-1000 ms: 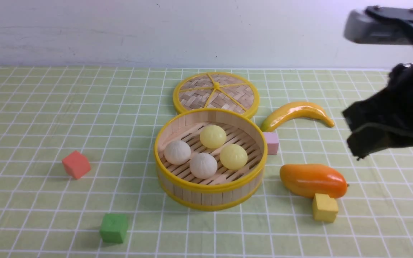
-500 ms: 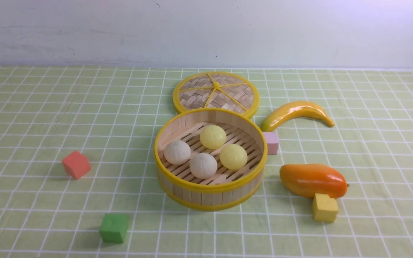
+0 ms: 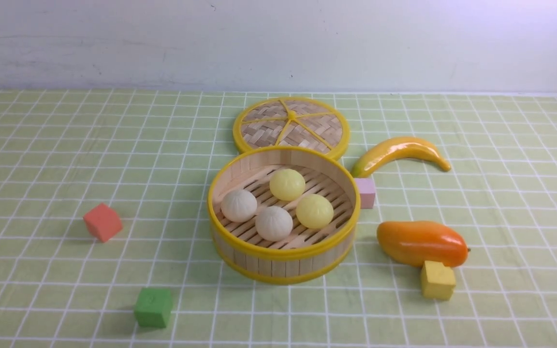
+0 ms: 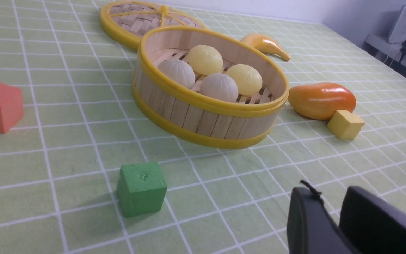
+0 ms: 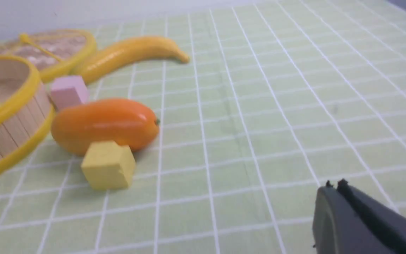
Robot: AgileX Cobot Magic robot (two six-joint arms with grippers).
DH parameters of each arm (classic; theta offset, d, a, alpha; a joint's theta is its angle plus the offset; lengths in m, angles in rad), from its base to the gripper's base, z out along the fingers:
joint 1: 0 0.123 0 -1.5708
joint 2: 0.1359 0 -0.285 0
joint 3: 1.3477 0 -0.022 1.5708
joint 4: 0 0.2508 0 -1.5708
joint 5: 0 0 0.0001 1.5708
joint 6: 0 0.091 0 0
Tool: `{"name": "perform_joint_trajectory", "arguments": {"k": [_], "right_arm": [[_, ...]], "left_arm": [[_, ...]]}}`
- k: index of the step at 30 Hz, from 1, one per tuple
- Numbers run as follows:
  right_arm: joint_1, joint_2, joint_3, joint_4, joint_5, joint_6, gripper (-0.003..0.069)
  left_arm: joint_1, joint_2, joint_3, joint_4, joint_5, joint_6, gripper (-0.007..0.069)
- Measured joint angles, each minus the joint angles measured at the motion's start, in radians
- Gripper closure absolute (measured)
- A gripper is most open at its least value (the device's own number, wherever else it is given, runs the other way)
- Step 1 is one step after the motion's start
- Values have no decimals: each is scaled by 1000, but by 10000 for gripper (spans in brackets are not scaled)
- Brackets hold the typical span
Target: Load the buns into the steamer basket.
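fingers (image 4: 333,197) apart from buns (image 4: 210,72)

Bamboo steamer basket (image 3: 283,256); glossy mango (image 3: 421,243); matt green cube (image 3: 153,307).

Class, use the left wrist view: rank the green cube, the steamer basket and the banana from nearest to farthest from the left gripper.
1. Green cube: nearest the left gripper, alone on the cloth in front of the basket.
2. Steamer basket: beyond the cube, mid-table, holding four buns.
3. Banana: farthest, behind the basket's far rim.
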Motion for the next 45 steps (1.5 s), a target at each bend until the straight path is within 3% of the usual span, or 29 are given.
{"name": "perform_joint_trajectory", "arguments": {"k": [45], "right_arm": [[-6,-4,-5,-30,41,3,649]], "left_arm": [[0,-3,1,0,3,-1,458]]}}
